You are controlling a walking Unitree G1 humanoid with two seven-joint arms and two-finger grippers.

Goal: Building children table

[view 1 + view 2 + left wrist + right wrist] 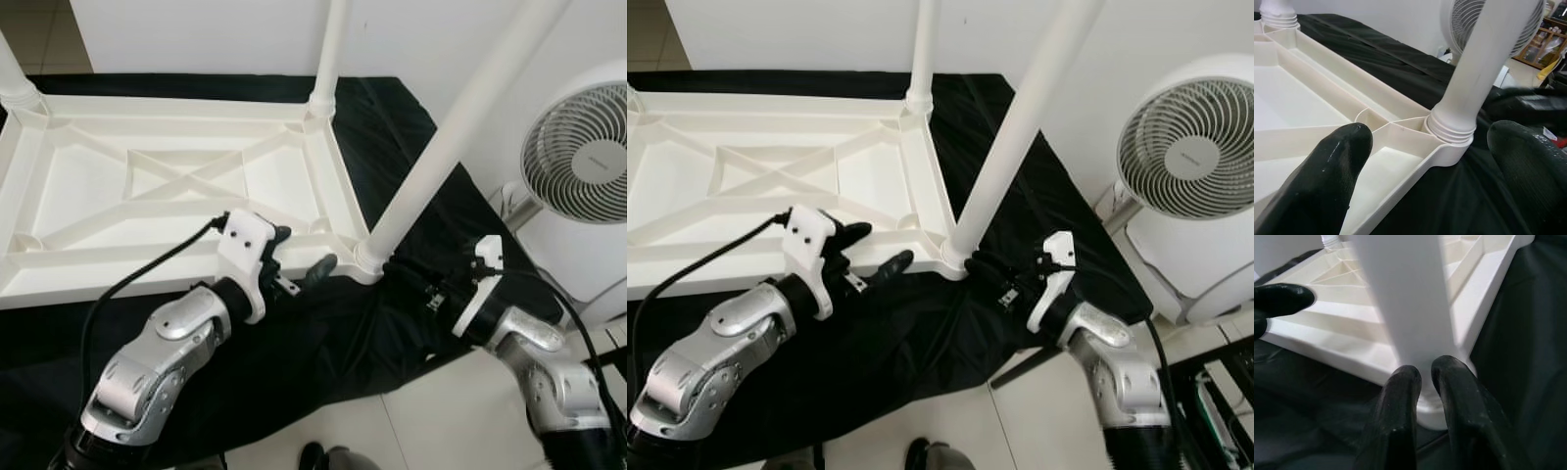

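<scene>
A white plastic children's table (98, 284) lies upside down on a black cloth (313, 352). A white leg (460, 127) stands tilted in its near right corner socket (1449, 132). Another leg (331, 49) stands in the far right corner, and a third (15, 83) at the far left. My left gripper (306, 252) is open at the table's front rim, left of the near leg. One of its fingers (1332, 166) is over the ribbed underside, the other over the cloth. My right gripper (1426, 369) is shut, with its fingertips (1400, 382) against the base of the near leg from the right.
A white floor fan (578, 147) stands close on the right, behind my right arm. The white wall runs just behind the table. Pale floor tiles (431, 421) show past the cloth's front edge. A black cable (137, 279) trails from my left wrist.
</scene>
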